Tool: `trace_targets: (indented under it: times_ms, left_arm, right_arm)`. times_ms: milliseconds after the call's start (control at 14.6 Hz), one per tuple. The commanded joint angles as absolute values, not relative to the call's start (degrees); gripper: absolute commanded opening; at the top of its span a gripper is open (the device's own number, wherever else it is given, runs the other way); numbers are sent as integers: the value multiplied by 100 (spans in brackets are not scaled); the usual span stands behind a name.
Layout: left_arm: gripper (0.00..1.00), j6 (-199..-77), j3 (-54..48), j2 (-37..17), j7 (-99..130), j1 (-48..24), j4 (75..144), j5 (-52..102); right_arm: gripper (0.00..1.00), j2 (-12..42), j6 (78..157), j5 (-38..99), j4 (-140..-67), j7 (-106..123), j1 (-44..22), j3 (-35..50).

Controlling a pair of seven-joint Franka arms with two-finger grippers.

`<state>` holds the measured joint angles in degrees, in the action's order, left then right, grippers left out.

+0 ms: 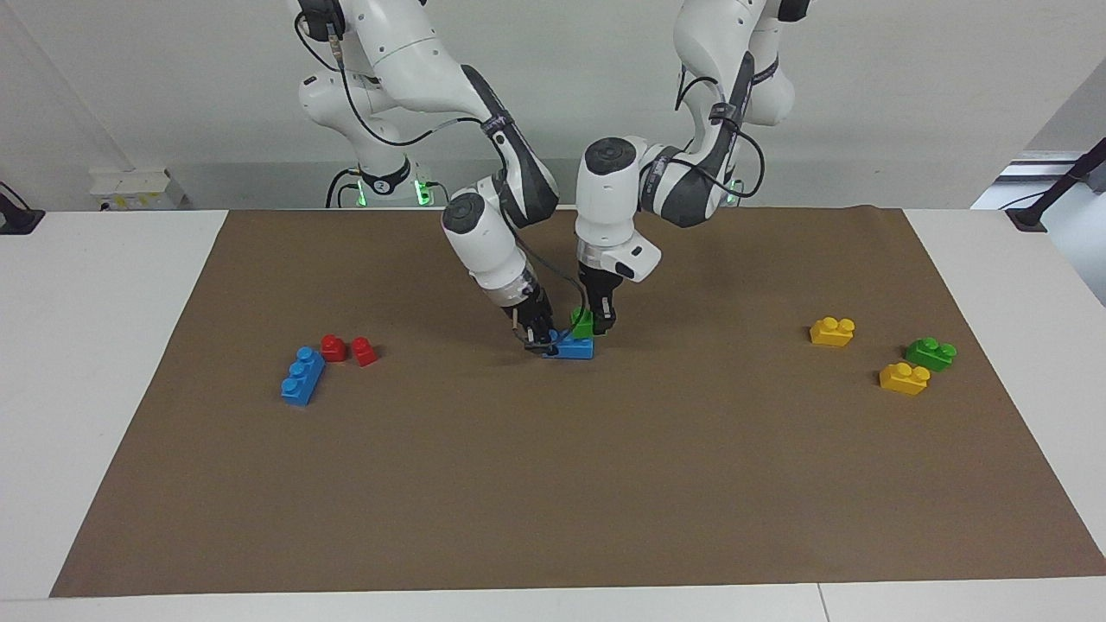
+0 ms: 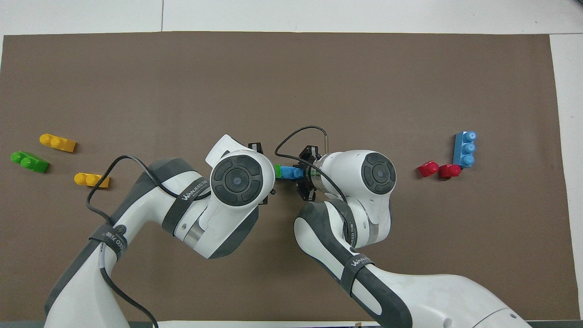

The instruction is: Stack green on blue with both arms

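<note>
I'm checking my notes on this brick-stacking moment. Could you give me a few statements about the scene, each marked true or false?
1. The left gripper is at the green brick on the blue brick in the middle of the mat. True.
2. The right gripper waits raised over the red bricks. False: it is down at the middle blue brick.
3. A second blue brick lies beside the red bricks. True.
4. The spare green brick lies at the right arm's end of the table. False: it lies at the left arm's end, by the yellow bricks.
</note>
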<state>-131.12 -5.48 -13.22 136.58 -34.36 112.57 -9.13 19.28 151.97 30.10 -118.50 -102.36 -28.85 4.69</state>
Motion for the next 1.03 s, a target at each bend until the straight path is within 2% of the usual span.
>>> trace_targets:
  times_ms: [0,962]
  left_arm:
    - [0,-13140,-457,-1450,13851,-3560,11109,-1090]
    - [0,-13315,-448,-1635,14080,-3700,11215,-1116]
  right_arm:
    - [3,1890,15381,3120,-12006,-10266,-2909,466]
    - [4,1890,15539,3120,-12111,-10257,-2900,466]
